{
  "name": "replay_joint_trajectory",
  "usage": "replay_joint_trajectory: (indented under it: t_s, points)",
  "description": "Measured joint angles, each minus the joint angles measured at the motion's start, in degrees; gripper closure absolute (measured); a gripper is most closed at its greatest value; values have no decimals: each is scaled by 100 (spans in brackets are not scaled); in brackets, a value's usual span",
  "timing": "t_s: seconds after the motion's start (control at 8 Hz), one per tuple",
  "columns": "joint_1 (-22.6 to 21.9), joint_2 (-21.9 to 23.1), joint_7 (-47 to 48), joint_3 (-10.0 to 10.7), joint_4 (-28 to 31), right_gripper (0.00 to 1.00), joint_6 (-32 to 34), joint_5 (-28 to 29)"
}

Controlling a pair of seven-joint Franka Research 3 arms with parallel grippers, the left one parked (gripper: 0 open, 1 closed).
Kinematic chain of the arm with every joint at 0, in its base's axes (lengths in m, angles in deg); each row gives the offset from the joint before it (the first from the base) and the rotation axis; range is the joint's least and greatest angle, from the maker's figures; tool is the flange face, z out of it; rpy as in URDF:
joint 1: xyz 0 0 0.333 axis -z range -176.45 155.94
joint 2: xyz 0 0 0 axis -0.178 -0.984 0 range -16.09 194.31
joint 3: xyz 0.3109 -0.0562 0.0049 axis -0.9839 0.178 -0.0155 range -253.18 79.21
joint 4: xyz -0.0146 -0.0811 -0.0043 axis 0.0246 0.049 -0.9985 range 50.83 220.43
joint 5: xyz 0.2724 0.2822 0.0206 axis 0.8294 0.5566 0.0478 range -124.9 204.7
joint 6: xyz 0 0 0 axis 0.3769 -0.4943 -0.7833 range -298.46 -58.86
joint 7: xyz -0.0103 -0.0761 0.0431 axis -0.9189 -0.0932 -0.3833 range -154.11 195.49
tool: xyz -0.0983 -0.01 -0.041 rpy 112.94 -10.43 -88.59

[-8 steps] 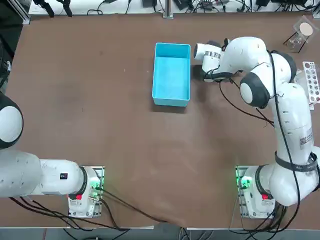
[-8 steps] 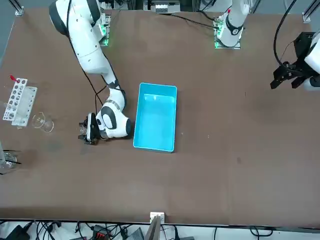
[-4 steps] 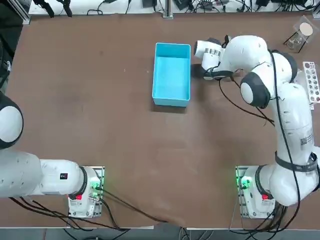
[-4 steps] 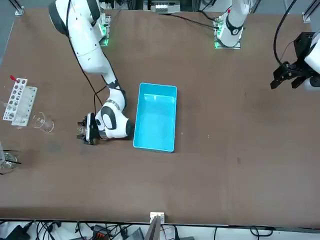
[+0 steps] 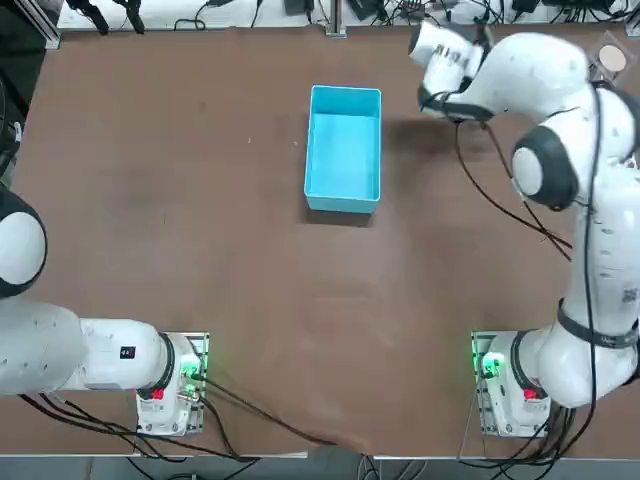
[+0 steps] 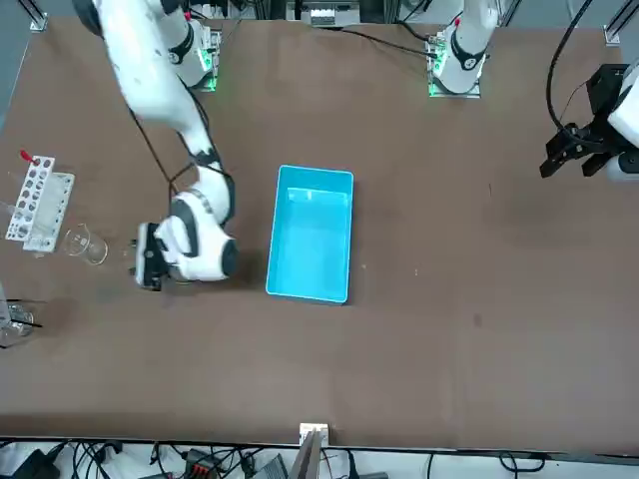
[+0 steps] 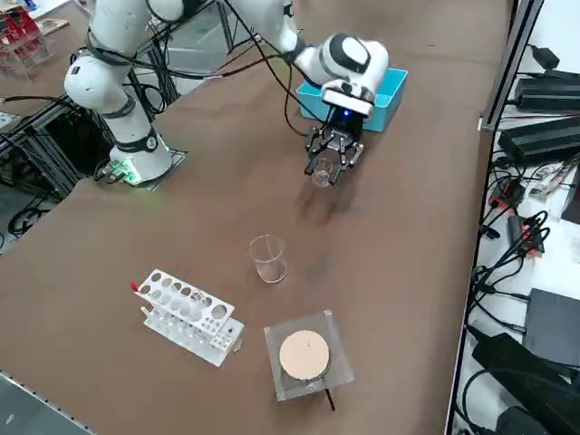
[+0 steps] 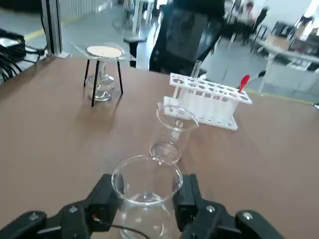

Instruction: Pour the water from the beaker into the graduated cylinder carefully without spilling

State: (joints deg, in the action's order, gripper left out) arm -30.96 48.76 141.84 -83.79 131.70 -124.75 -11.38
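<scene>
My right gripper (image 8: 146, 209) is shut on the beaker (image 8: 147, 181), a short clear glass held upright between the two black fingers. In the right side view the gripper (image 7: 332, 161) hangs above the brown table with the beaker (image 7: 319, 172) in it, beside the blue tray. The graduated cylinder (image 8: 172, 132), a taller clear glass with a spout, stands on the table just beyond the beaker. It also shows as the cylinder (image 7: 267, 258) and cylinder (image 6: 85, 244), a short way from the gripper (image 6: 148, 267).
A blue tray (image 5: 344, 150) lies mid-table next to the arm. A white rack with holes (image 7: 186, 317) and a tripod stand with a round disc (image 7: 304, 358) stand past the cylinder near the table's right edge. Cables and boxes lie off the table.
The right arm has risen and carried the beaker up with it. Its grip has stayed shut.
</scene>
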Motion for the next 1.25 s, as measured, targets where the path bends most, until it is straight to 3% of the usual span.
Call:
replay_joint_trajectory:
  t_s: [0.25, 0.5, 0.75, 1.25]
  points:
    - [560, 886, -543, 2, 834, 39, -752, 137]
    - [1115, 1420, -1013, 0, 1441, 39, -1434, 293]
    - [1668, 1576, -1591, 0, 1658, 39, -1975, 694]
    - [2487, 1932, -3511, -2, 1672, 39, -2420, 2415]
